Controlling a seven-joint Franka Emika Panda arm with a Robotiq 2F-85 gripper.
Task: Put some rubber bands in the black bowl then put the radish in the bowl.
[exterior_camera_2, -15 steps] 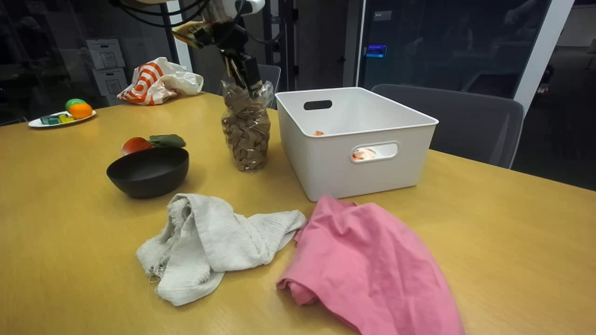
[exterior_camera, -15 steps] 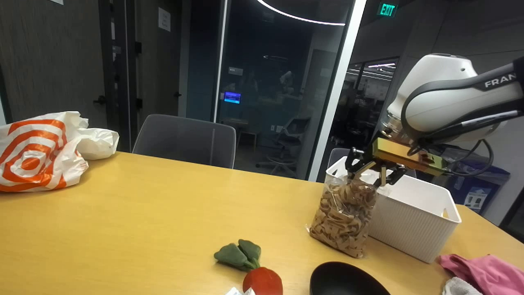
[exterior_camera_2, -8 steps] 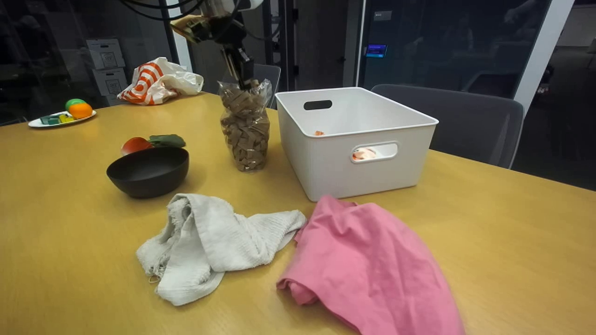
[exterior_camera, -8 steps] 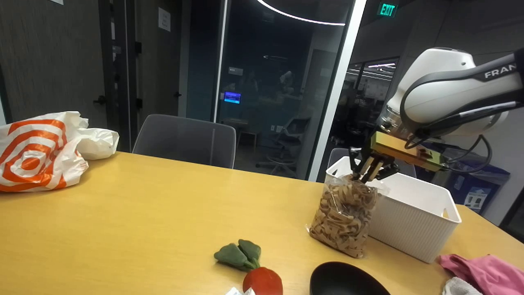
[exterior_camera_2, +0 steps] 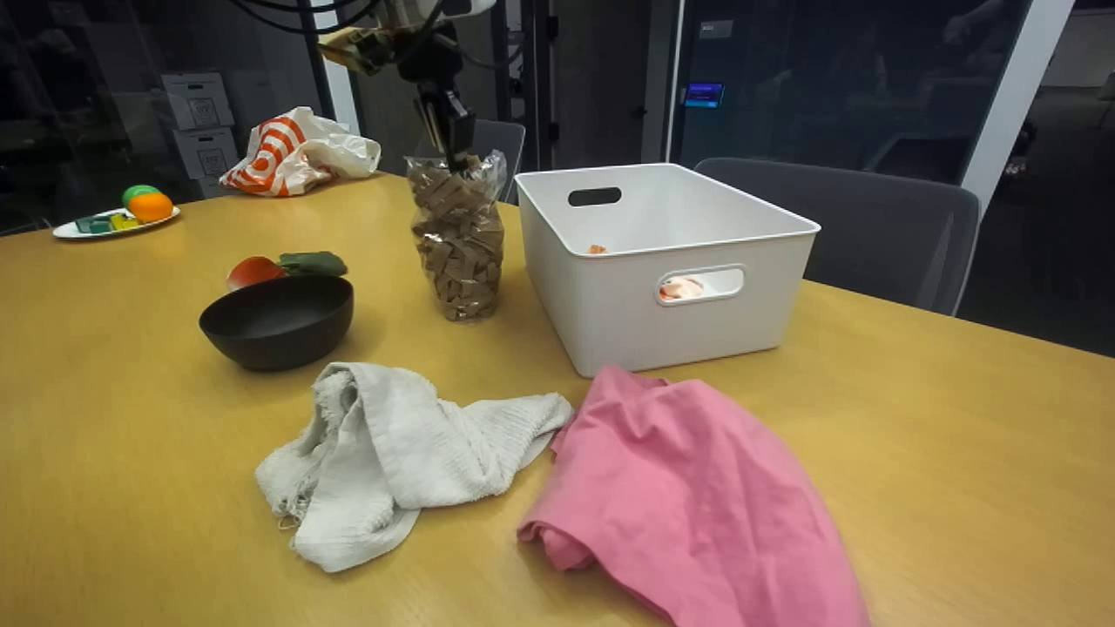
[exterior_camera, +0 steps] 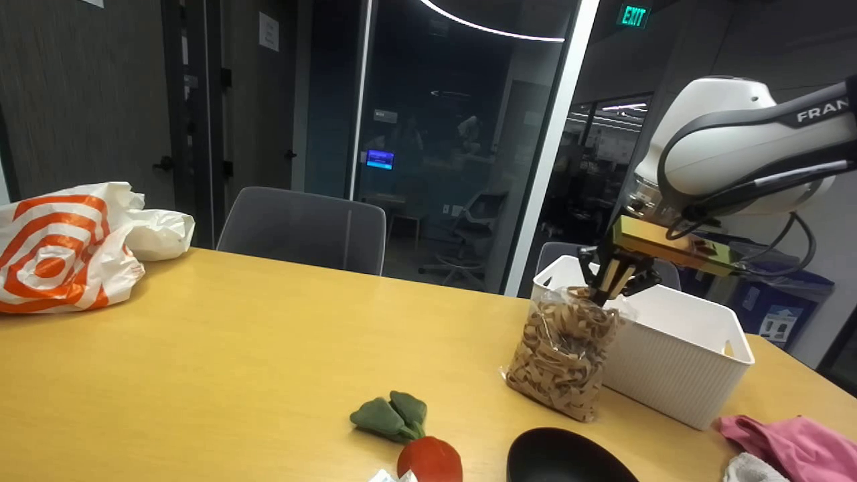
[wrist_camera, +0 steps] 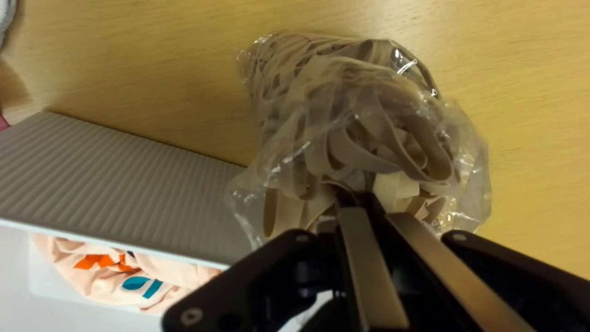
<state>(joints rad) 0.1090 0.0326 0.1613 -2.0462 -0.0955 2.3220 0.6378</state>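
Tan rubber bands [wrist_camera: 392, 147] fill a clear plastic bag [exterior_camera: 556, 361] that stands upright, its top open. My gripper [wrist_camera: 359, 195] points down into the bag's mouth, jaws together, and a band runs in between its fingertips in the wrist view; part of the tips is hidden among the bands. In an exterior view the gripper [exterior_camera_2: 457, 164] shows above the bag. The black bowl [exterior_camera_2: 277, 326] stands on the table apart from the bag, with nothing visible in it. Behind it lies the radish [exterior_camera_2: 254, 272], red with green leaves, outside the bowl.
A white basket [exterior_camera_2: 671, 313] stands close beside the bag, with cloth inside. A grey towel [exterior_camera_2: 383, 461] and a pink cloth [exterior_camera_2: 688, 505] lie in front of it. A white-and-orange shopping bag [exterior_camera: 60, 261] and a plate [exterior_camera_2: 65, 231] with toy food are farther off.
The gripper's fingers have come together inside the bag's mouth from a wide spread. The bag's top has shifted slightly, while bowl and radish have stayed put.
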